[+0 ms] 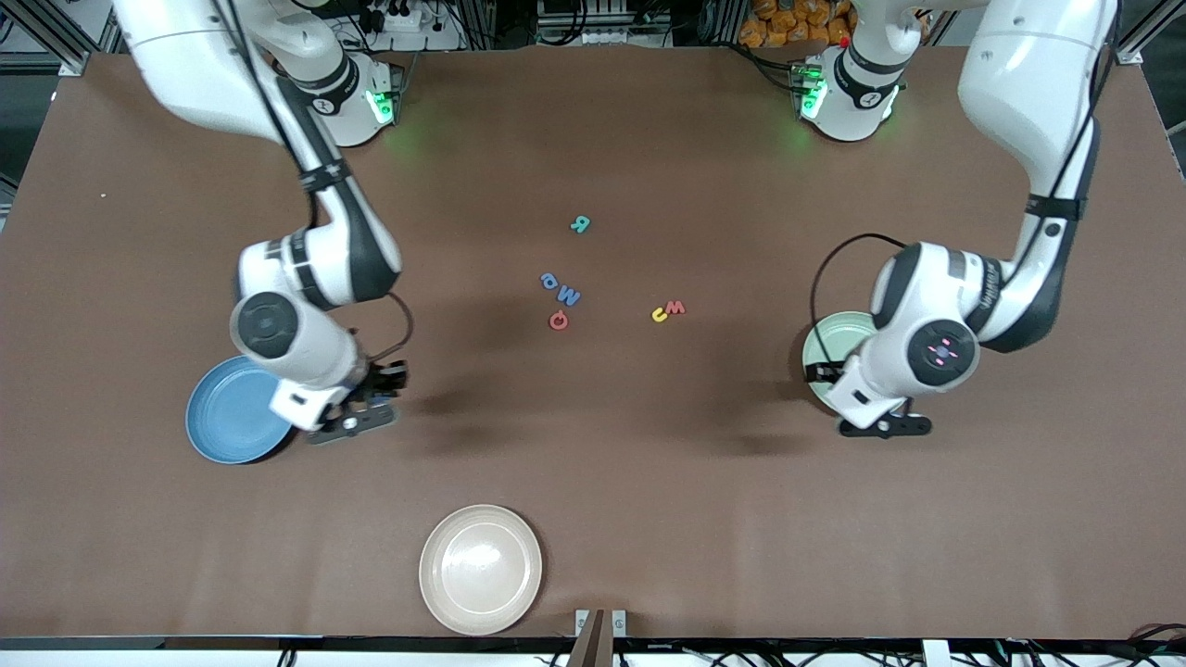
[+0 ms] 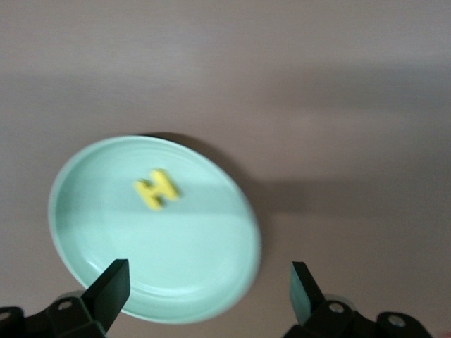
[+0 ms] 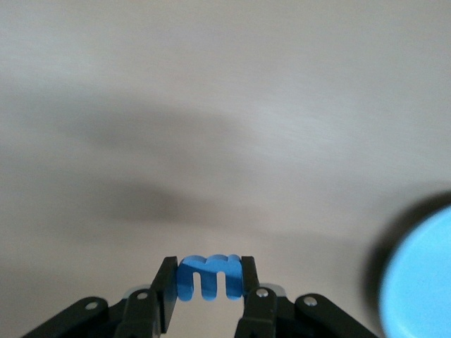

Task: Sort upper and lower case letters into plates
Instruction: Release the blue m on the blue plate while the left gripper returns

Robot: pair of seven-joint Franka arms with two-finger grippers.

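My left gripper (image 2: 208,273) hangs open over the rim of the mint green plate (image 2: 211,282), nothing between its fingers. A yellow letter H (image 2: 156,189) lies in that plate. My right gripper (image 3: 208,265) is shut on a blue lower case m (image 3: 211,276), over bare table just beside the sky blue plate (image 1: 227,412). Loose letters lie mid-table: a teal R (image 1: 580,223), a small blue letter (image 1: 548,278), a blue M (image 1: 567,295), a red letter (image 1: 558,320), a yellow letter (image 1: 659,315) and a red w (image 1: 675,307).
A cream plate (image 1: 480,568) sits near the table's edge closest to the front camera. The mint plate (image 1: 827,347) is at the left arm's end, partly covered by that arm. Brown tabletop lies between the plates and the letters.
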